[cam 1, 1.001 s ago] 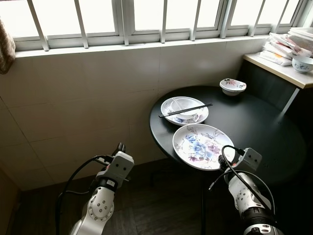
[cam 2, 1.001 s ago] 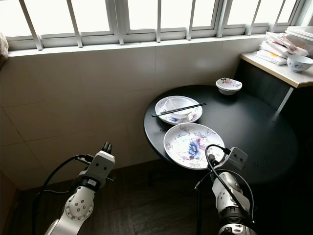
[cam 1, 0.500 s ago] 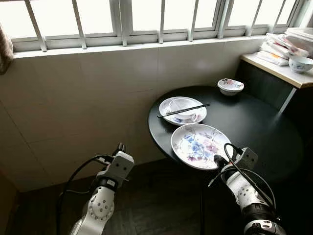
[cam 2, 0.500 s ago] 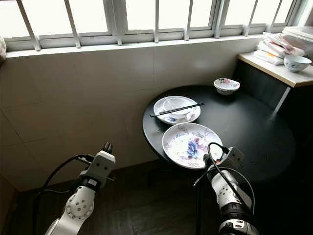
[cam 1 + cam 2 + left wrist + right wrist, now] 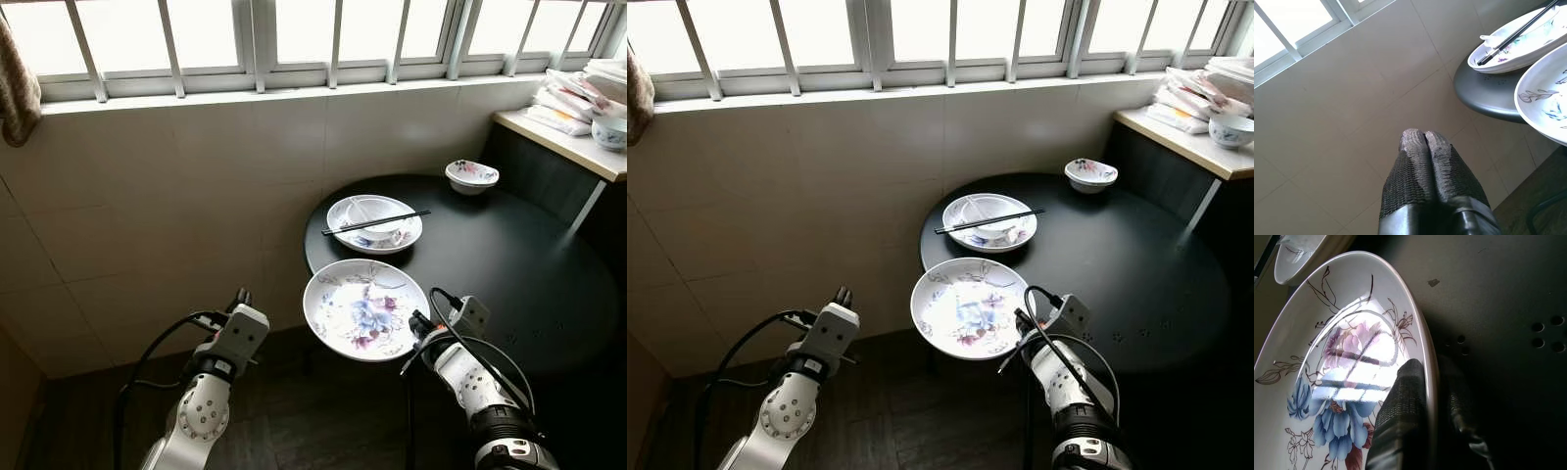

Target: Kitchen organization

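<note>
My right gripper [image 5: 419,325] is shut on the right rim of a large flowered plate [image 5: 363,307], which sticks out past the front left edge of the round black table [image 5: 509,264]. In the right wrist view one finger [image 5: 1403,396] lies on the plate's face [image 5: 1337,377] and the other sits under the rim. Farther back stands a second plate [image 5: 372,223] holding a small bowl, with black chopsticks [image 5: 375,222] laid across it. A small flowered bowl [image 5: 471,176] sits at the table's far side. My left gripper [image 5: 1425,138] is shut on nothing, low at the left, pointing at the tiled wall.
A tiled wall [image 5: 196,196] under barred windows runs behind the table. At the right, a counter [image 5: 568,137] carries stacked dishes [image 5: 578,93]. A cloth [image 5: 20,88] hangs at the upper left. Dark floor lies below my arms.
The large plate has slid left and toward me, off the table's edge, held by my right gripper. The view has shifted slightly. My left arm has not moved.
</note>
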Robot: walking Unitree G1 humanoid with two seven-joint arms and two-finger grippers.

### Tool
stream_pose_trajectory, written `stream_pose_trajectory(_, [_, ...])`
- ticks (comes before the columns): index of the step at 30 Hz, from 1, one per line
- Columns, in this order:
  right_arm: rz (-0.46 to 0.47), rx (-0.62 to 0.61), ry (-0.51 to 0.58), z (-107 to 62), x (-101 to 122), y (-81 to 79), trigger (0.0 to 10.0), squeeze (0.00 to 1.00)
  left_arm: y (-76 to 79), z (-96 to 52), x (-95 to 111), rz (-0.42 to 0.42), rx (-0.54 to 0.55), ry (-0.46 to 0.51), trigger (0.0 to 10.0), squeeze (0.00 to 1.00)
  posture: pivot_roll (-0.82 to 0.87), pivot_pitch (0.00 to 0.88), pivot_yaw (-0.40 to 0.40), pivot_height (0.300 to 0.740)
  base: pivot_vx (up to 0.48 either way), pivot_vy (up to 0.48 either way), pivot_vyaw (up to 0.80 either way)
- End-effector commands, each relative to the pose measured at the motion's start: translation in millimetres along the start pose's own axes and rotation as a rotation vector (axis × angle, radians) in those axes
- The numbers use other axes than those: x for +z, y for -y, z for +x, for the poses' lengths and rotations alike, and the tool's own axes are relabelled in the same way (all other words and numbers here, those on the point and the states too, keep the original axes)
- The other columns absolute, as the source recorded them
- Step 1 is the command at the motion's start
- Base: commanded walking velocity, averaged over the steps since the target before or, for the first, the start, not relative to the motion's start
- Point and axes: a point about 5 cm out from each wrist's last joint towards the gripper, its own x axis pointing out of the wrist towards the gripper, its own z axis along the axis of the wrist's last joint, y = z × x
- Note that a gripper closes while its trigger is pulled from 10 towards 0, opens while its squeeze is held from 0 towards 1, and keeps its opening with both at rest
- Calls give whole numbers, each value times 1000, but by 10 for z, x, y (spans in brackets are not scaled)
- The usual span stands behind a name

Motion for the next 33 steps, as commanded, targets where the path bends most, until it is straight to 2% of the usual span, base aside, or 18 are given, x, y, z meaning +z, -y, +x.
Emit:
stream_pose_trajectory(1, [6, -37, -20, -12, -50, 68, 0, 0, -20, 11, -9, 6, 6, 2, 10000, 0, -52, 0, -21, 740, 0, 0, 0])
stream_pose_trajectory(4, [13, 12, -12, -15, -40, -18, 0, 0, -18, 12, -16, 6, 6, 1, 10000, 0, -53, 0, -20, 740, 0, 0, 0])
stream_pose_trajectory(5, [6, 75, 6, -21, -18, -108, 0, 0, -17, 11, -20, 5, 5, 0, 10000, 0, -53, 0, -21, 740, 0, 0, 0])
stream_pose_trajectory(12, [-32, 309, 73, -97, 66, -441, 0, 0, -21, 1, -52, 8, 8, -14, 10000, 0, -50, 0, -21, 740, 0, 0, 0])
stream_pose_trajectory(13, [-32, 309, 73, -97, 66, -441, 0, 0, -21, 1, -52, 8, 8, -14, 10000, 0, -50, 0, -21, 740, 0, 0, 0])
stream_pose_trajectory(14, [-41, 378, 87, -137, 72, -536, 0, 0, -26, -11, -72, 8, 11, -23, 10000, 0, -49, 0, -22, 740, 0, 0, 0])
stream_pose_trajectory(23, [-102, 464, 177, -230, 152, -631, 0, 0, -71, -70, -164, 7, 39, -71, 10000, 0, -45, 0, -25, 740, 0, 0, 0])
stream_pose_trajectory(26, [-166, 508, 235, -283, 193, -708, 0, 0, -69, -87, -183, 4, 41, -81, 10000, 0, -45, 0, -25, 740, 0, 0, 0])
stream_pose_trajectory(27, [-242, 529, 281, -322, 214, -763, 0, 0, -59, -98, -191, 2, 41, -85, 10000, 0, -46, 0, -24, 740, 0, 0, 0])
stream_pose_trajectory(28, [-242, 529, 281, -322, 214, -763, 0, 0, -59, -98, -191, 2, 41, -85, 10000, 0, -46, 0, -24, 740, 0, 0, 0])
stream_pose_trajectory(30, [-408, 519, 346, -352, 212, -802, 0, 0, -50, -102, -198, 0, 41, -91, 10000, 0, -47, 0, -25, 740, 0, 0, 0])
stream_pose_trajectory(32, [-492, 519, 381, -372, 200, -821, 0, 0, -48, -103, -200, -3, 45, -94, 10000, 0, -47, 0, -26, 740, 0, 0, 0])
stream_pose_trajectory(33, [-564, 523, 407, -389, 188, -832, 0, 0, -50, -102, -205, -8, 50, -98, 10000, 0, -47, 0, -28, 740, 0, 0, 0])
